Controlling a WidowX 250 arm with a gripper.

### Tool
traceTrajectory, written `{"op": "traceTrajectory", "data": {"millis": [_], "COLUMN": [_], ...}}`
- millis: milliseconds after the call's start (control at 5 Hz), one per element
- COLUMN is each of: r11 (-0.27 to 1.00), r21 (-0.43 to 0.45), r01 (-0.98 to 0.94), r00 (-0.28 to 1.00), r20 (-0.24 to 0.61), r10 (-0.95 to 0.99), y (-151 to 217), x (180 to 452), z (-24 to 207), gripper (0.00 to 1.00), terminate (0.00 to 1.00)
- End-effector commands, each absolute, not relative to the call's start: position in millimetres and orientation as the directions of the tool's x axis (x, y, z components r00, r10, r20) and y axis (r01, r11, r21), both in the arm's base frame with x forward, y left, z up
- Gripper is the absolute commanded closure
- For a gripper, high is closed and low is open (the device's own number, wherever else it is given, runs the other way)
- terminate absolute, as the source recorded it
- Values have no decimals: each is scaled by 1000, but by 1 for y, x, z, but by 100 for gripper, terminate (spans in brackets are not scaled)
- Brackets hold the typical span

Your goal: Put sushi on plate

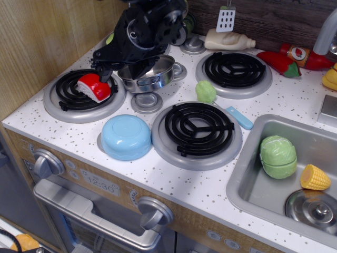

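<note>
Toy stovetop, sushi (94,87) below claw (115,67)

The gripper (105,66) hangs low just behind the sushi (95,87), with the steel pot (150,74) crowding its right side, nearly touching the arm. To its left the wooden wall (47,42) stands close. In front of it, the coil burner (68,100) lies under the sushi. The blue bowl (126,137) sits nearer the counter's front edge. The plate (109,39) behind it is almost wholly hidden by the arm.
</note>
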State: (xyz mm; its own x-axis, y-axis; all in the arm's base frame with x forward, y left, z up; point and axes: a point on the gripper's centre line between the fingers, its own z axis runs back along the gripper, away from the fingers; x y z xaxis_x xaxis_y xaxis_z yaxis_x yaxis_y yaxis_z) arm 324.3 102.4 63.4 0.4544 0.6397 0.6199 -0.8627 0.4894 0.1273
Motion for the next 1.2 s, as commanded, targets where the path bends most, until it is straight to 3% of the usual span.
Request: {"op": "traceTrajectory", "data": {"millis": [0, 400, 800, 1000], "r11": [420, 386, 386, 399], "r21": [49, 22, 4, -22], "r01": [-906, -922, -923, -917], "r00": [334, 292, 278, 275], "r20": [692, 694, 701, 691], "r10": [640, 658, 657, 669], "y": [116, 129, 143, 146], "x": [325, 310, 311, 320], "z": [63, 53, 26, 22], "gripper": [0, 0, 0, 100], "terminate": [0, 0, 0, 0]}}
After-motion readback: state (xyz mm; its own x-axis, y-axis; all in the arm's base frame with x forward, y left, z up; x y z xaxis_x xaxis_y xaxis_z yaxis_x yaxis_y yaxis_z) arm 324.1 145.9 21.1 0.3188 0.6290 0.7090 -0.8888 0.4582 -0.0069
